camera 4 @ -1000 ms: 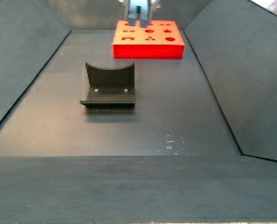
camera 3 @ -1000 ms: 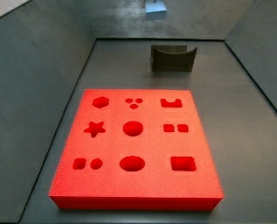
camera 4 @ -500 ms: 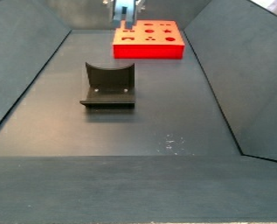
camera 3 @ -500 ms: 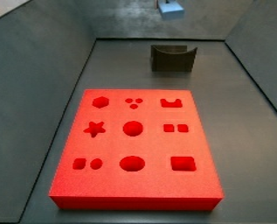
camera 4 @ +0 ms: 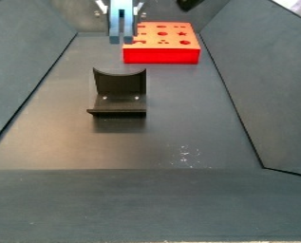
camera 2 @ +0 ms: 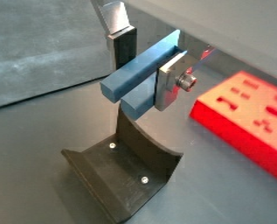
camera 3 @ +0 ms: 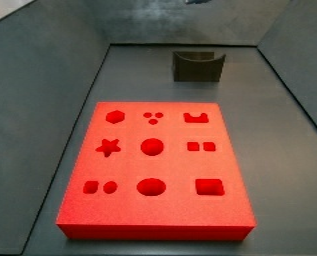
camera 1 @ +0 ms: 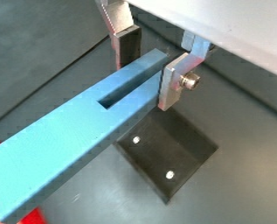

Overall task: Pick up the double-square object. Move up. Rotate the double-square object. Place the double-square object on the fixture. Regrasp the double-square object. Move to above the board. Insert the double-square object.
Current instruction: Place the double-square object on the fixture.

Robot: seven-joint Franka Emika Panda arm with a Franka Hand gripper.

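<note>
Double-square object: the blue-grey bar (camera 1: 100, 122) is held in the air between the two silver plates. In a wrist view (camera 2: 143, 74) it lies almost level, one end clamped, the long free end sticking out to the side. A slot is visible in its upper face.

Gripper: the gripper (camera 1: 150, 63) is clenched on the double-square object, with the pads pressing on its two side faces. In a side view (camera 4: 120, 17) it hangs high near the top edge of the picture, above the floor and between the fixture and the board.

Fixture: the dark block with the curved notch (camera 2: 125, 166) stands on the floor directly under the bar in both wrist views, and apart from it. In a side view (camera 3: 197, 65) it is behind the board, with nothing in it.

Board: the red slab (camera 3: 153, 168) lies flat, and its cutouts are all free. It is well apart from the fixture (camera 4: 117, 93).

Step in hand, as I judge: the bar is lifted and is carried to the fixture, so placing comes next.

How to do it well: bring the bar down slowly and keep it level. Align its long axis with the notch so that it sits between the two raised sides. Open the fingers only when the bar rests there. If it comes tilted, it may roll or fall off when the grip loosens.
</note>
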